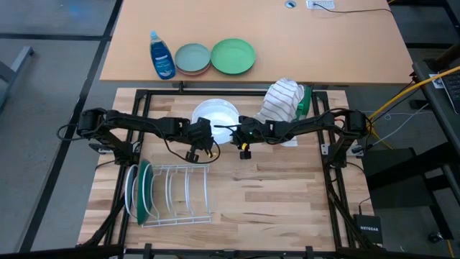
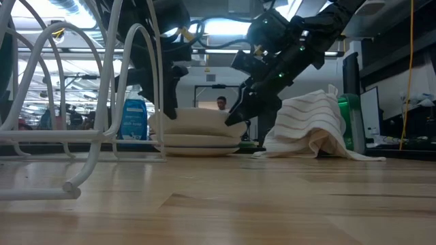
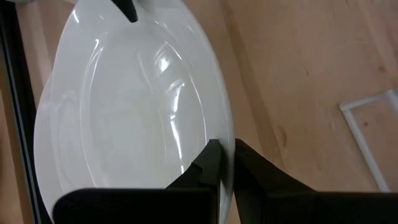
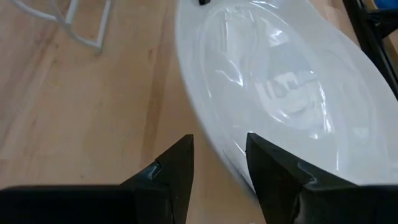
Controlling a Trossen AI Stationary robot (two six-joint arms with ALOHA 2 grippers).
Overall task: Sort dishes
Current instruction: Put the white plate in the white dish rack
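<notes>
A stack of white plates (image 1: 214, 115) lies at the middle of the table's far part. My left gripper (image 3: 227, 163) is shut on the left rim of the top plate (image 3: 130, 112). My right gripper (image 4: 217, 165) stands open at the plate's right rim (image 4: 214, 146), one finger over the plate and one over the wood. In the low view the top plate (image 2: 194, 121) rests on the plates below (image 2: 197, 143), between my left gripper (image 2: 163, 102) and my right gripper (image 2: 237, 114). A dark green plate (image 1: 146, 191) stands on edge in the wire rack (image 1: 180, 196). My left gripper pinches the top plate's rim (image 3: 227, 140) between its two fingers, one on the upper face and one under the edge. The fingers come slanting down from the table's left. The plate still lies on the stack. My right gripper's fingers straddle the opposite rim; whether they touch it I cannot tell.
A striped towel (image 1: 282, 101) lies heaped right of the stack, a green thing (image 1: 305, 101) behind it. On the far table stand a blue soap bottle (image 1: 161, 56), a grey-blue plate over a pink one (image 1: 192, 59) and a light green plate (image 1: 233, 56). Bare wood fills the near right (image 1: 280, 194).
</notes>
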